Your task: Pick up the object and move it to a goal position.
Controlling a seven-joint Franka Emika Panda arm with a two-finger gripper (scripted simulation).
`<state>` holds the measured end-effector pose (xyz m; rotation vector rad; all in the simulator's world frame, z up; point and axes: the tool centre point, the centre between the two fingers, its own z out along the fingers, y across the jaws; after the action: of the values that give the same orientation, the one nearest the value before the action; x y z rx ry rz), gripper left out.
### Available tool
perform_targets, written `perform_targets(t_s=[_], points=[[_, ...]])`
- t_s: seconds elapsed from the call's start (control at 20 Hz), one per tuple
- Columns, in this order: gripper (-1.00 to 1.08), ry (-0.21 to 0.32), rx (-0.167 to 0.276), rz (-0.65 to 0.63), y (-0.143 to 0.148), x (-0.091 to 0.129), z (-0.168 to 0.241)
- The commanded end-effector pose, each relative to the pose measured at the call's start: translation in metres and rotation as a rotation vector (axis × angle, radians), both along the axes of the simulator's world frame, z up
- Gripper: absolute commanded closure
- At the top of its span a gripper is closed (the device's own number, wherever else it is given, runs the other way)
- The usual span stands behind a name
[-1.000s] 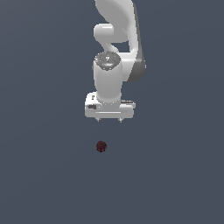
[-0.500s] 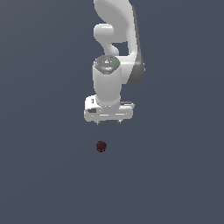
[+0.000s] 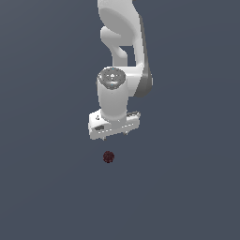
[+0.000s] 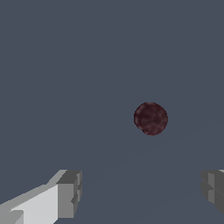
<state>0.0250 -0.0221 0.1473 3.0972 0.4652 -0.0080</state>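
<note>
Flat, matte slate-grey surface (image 3: 42,187) fills both views. On it rests the small round maroon ball (image 3: 108,157) with a mottled, speckled skin. Just above hangs the smooth white pincer (image 3: 115,134), its blocky grey fingertips (image 4: 69,192) spread wide apart, gripping nothing.

Matt speckled maroon ball (image 4: 151,118), smooth glossy white arm (image 3: 123,56), matt grey tool fingers (image 4: 70,194)
</note>
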Motion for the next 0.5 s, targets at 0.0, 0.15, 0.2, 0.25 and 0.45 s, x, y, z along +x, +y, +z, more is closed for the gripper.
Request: perform_targets(t_s=[0.0, 0.15, 0.2, 0.25, 0.45], points=[[-0.92, 0.001, -0.001, 0.068, -0.002, 0.004, -0.005], [-0.92, 0.003, -0.002, 0.149, -0.005, 0.009, -0.011], [-0.92, 0.003, -0.002, 0.175, -0.006, 0.011, -0.013], [-0.92, 0.004, -0.002, 0.202, -0.007, 0.012, -0.015], [-0.92, 0.005, -0.001, 0.308, -0.011, 0.018, -0.024]])
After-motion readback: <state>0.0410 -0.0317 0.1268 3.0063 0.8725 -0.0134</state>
